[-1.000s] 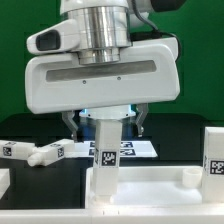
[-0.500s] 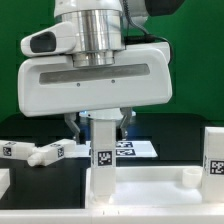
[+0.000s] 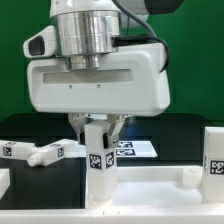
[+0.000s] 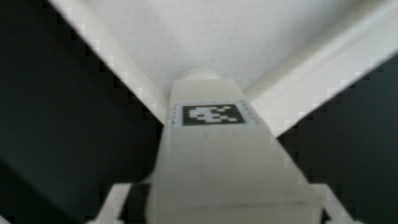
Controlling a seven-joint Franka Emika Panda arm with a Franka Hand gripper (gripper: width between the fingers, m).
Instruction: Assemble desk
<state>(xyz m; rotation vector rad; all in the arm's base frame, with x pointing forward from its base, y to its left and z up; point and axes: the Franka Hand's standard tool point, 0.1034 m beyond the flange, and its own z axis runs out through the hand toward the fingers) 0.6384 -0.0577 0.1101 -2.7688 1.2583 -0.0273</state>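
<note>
- The gripper [image 3: 98, 128] is holding the upright leg [image 3: 99, 166] near its top end. Its jaws are pressing on two opposite faces, so I'm reading this as a grip, not open jaws.
- That leg is standing on the desk's tabletop panel [image 3: 150, 192], with its foot meeting the panel near the edge facing the exterior view. It is leaning slightly instead of standing dead plumb.
- In the wrist view the upright leg [image 4: 215, 150] is filling the space between the jaws, tag facing the camera.
- The leg is looking like stiff, light, hollow plastic with smooth faces, so I'd expect it to slip or twist under a loose pinch. The flat square sides are giving good purchase high up, where it is being held now. Being tall and slim, it is likely to tip if pushed sideways.
- To the exterior view's left of the upright leg, a loose leg [image 3: 35, 153] is lying flat on the black table [image 3: 20, 130], well apart.
- Behind the upright leg, the marker board [image 3: 138, 149] is lying flat, out of the way.
- To the exterior view's right of the upright leg, a small raised stub [image 3: 188, 178] is sitting on the panel. Beyond it a tagged white post [image 3: 213, 152], probably another leg, is standing.
- Nothing is crowding the upright leg; the panel's rim is the nearest thing it could catch on.
</note>
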